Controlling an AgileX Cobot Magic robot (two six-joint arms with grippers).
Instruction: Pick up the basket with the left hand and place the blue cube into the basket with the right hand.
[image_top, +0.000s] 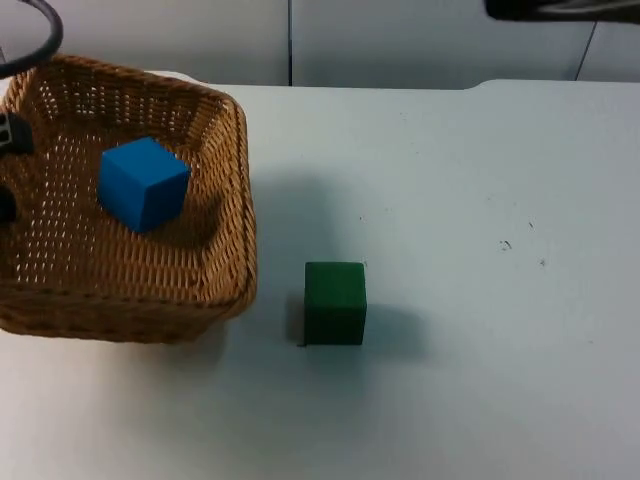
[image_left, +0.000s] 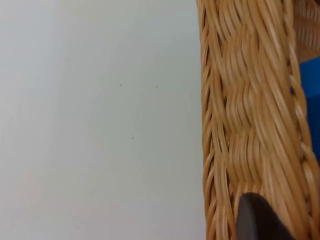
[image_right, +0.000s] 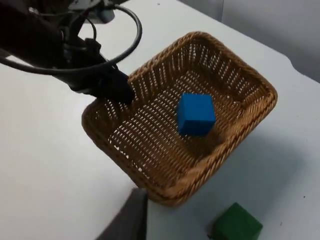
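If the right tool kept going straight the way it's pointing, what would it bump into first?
Probably the basket: the right tool points down at its near rim. The blue cube sits inside, further along; the green cube lies off to one side. Depth is hard to judge.

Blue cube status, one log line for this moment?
blue cube: inside wicker basket | left gripper: shut on basket rim | green cube: on table, beside basket | right gripper: retracted
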